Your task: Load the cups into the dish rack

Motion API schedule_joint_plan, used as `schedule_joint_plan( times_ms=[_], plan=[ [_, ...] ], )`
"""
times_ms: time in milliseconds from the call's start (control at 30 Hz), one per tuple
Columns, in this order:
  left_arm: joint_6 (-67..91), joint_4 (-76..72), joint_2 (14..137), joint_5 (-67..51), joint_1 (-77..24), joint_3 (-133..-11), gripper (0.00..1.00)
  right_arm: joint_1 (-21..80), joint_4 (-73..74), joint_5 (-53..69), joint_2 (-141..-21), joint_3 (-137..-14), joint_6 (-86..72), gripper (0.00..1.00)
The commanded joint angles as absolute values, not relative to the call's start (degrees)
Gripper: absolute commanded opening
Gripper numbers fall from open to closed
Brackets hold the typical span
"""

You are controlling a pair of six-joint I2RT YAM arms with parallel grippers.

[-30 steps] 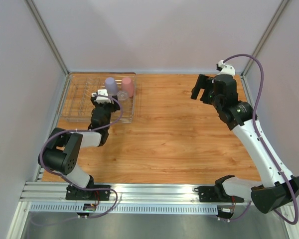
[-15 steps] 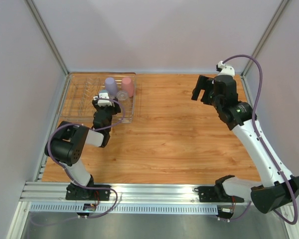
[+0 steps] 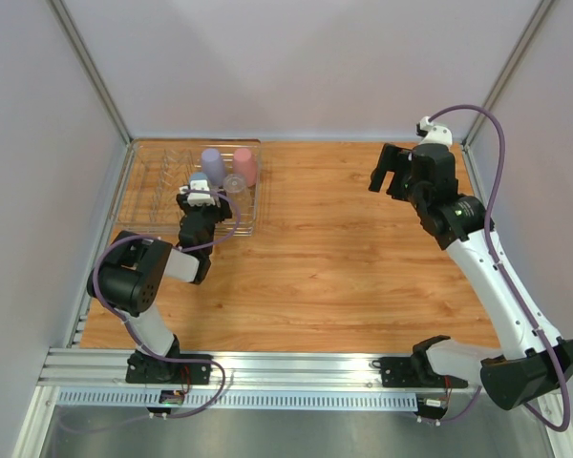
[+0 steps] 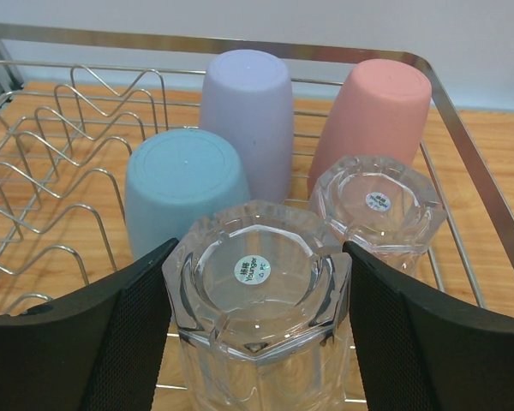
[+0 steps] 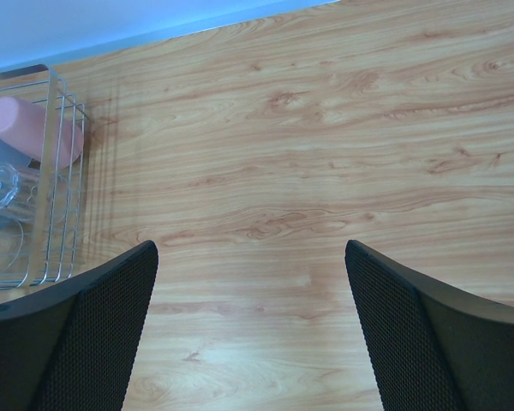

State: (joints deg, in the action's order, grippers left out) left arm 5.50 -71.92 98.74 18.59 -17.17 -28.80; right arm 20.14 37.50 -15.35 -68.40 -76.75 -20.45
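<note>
In the left wrist view my left gripper (image 4: 259, 257) is opening around a clear faceted tumbler (image 4: 255, 295), upside down, inside the wire dish rack (image 4: 471, 163). Behind it stand a blue cup (image 4: 184, 193), a lavender cup (image 4: 247, 111), a pink cup (image 4: 373, 116) and a second clear tumbler (image 4: 377, 205), all upside down. From above, the left gripper (image 3: 202, 197) is at the rack's (image 3: 143, 205) right end, just in front of the lavender cup (image 3: 212, 160) and pink cup (image 3: 245, 164). My right gripper (image 3: 392, 176) hangs open over bare wood at the far right, holding nothing.
The rack's left part (image 3: 153, 181) holds only wire prongs. In the right wrist view the rack's end (image 5: 64, 205) with the pink cup (image 5: 30, 128) lies at the left edge. White walls enclose the wooden table (image 3: 344, 258).
The left arm's elbow has swung inward and its gripper has shifted slightly nearer inside the rack, now letting go of the tumbler. The right arm has not moved.
</note>
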Motion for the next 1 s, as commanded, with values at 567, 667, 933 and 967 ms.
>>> schedule_joint_plan(
  times_ms=[567,667,933,967],
  plan=[
    [12.47,-53.41,75.52,17.14,-17.23,-32.75,1.00,19.95,38.93,-12.48,-68.73,-79.71,-20.74,0.99],
    [14.24,-31.16,67.17,16.78,-17.23,-39.43,1.00,19.95,39.37,-12.39,-68.73,-80.85,-21.62,1.00],
    [10.63,23.15,58.62,14.34,-15.92,-73.48,1.00,19.69,46.83,-7.21,-75.13,-95.87,-21.18,1.00],
    [11.24,27.90,58.88,12.76,-15.82,-76.78,1.00,19.77,48.67,-6.95,-75.84,-97.72,-20.92,1.00]
  ],
)
